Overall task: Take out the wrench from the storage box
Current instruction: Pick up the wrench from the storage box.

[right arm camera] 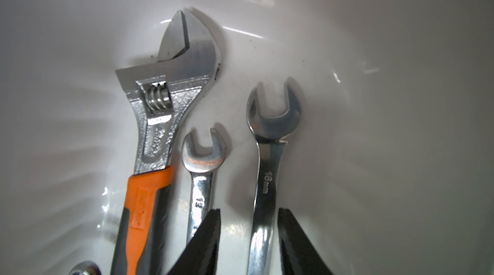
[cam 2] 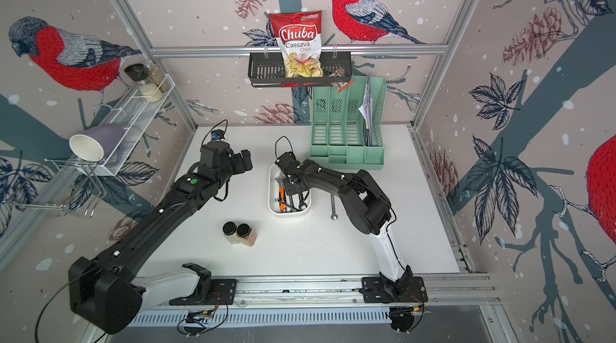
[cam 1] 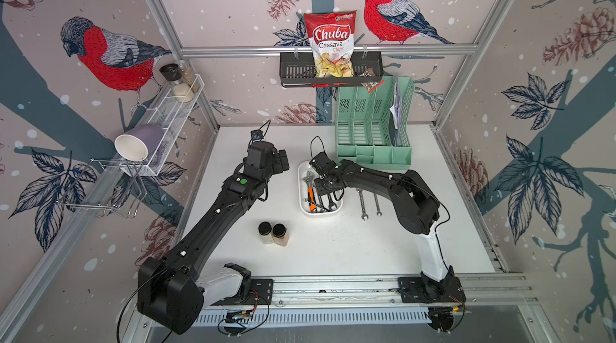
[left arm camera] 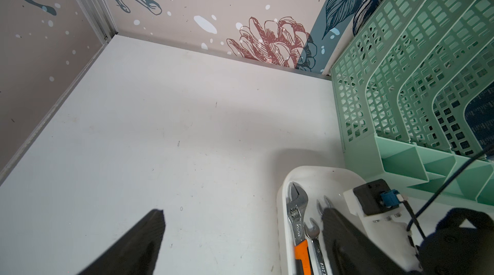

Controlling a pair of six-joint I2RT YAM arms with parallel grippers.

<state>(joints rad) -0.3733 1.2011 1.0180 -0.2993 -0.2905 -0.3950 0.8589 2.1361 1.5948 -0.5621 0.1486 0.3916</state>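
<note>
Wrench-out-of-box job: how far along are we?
Done: two wrenches look already out, lying on the table beside the storage box. In hand: the right claw is down in the box, open, straddling the larger open-end wrench, not yet gripping. Remaining: close, lift, set it outside. A smaller wrench and an adjustable wrench also sit in the box. The left claw hangs open, holding nothing.
</note>
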